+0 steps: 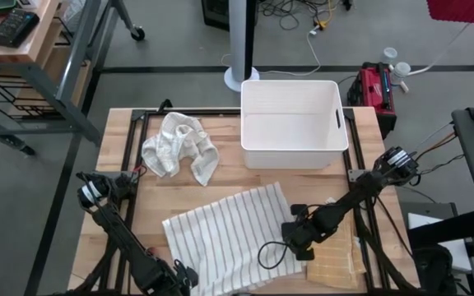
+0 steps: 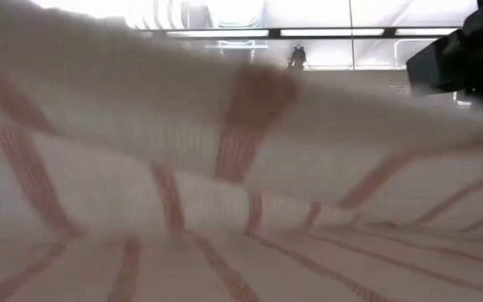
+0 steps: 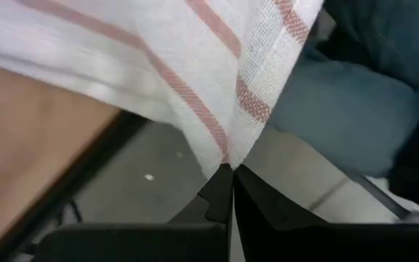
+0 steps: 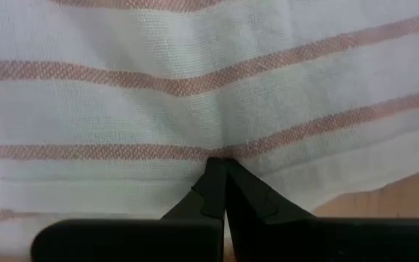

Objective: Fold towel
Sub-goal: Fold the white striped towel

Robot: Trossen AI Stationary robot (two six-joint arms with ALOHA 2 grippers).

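— Towel (image 1: pixel 229 234): where does it lie, and which way does it run?
— Spread on the tabletop (image 1: pixel 122 205), near edge, in front of the white bin (image 1: pixel 293 123); long axis slants, stripes running toward the bin.
— Claws?
— Left claw (image 3: pixel 231 171) pinches its near corner; right claw (image 4: pixel 224 164) is clamped on its right edge.

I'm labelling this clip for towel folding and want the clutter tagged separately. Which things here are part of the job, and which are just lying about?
Part of the job:
striped towel
left gripper, shut on its corner
right gripper, shut on its edge

Lying about:
crumpled cloth
white bin
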